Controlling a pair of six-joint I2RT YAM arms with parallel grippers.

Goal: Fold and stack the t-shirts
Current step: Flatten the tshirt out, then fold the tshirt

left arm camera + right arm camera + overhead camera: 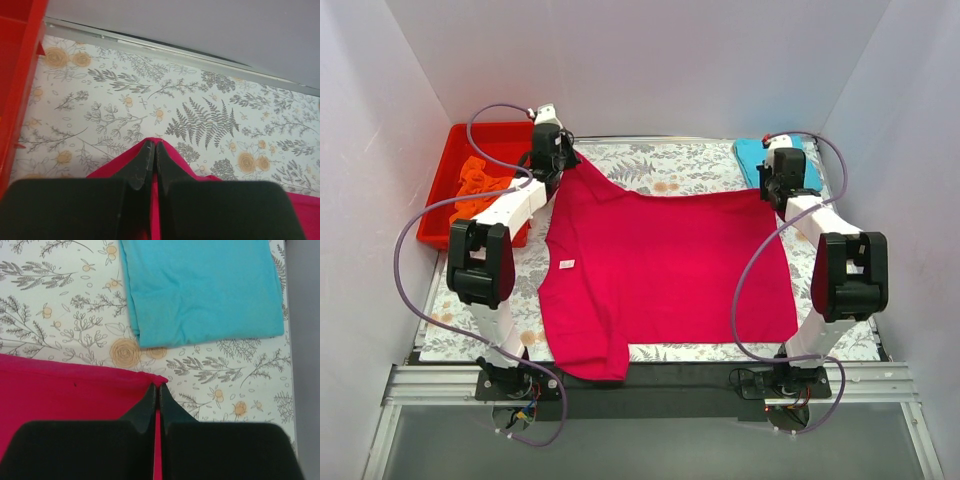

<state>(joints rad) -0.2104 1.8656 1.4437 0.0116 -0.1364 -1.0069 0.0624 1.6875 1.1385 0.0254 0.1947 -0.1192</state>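
Note:
The crimson-pink t-shirt (pixel 660 270) lies spread over the middle of the floral table. My left gripper (pixel 563 160) is shut on its far left corner, a peak of red cloth (pixel 170 155) pinched between the jaws (pixel 154 146). Its far right corner (pixel 100 390) is pinched by my right gripper (pixel 775 190), with the jaws (pixel 158 388) shut. Folded flat at the far right, just beyond the right gripper, is the turquoise t-shirt (pixel 205 290) (pixel 752 153). An orange t-shirt (pixel 480 185) sits crumpled in the red bin (pixel 455 150) at the far left.
The red bin wall (pixel 17 75) stands close to the left of my left gripper. White enclosure walls surround the table; the back wall edge (pixel 200 55) runs just beyond the left gripper. The shirt's lower sleeve hangs over the table's near edge (pixel 595 360).

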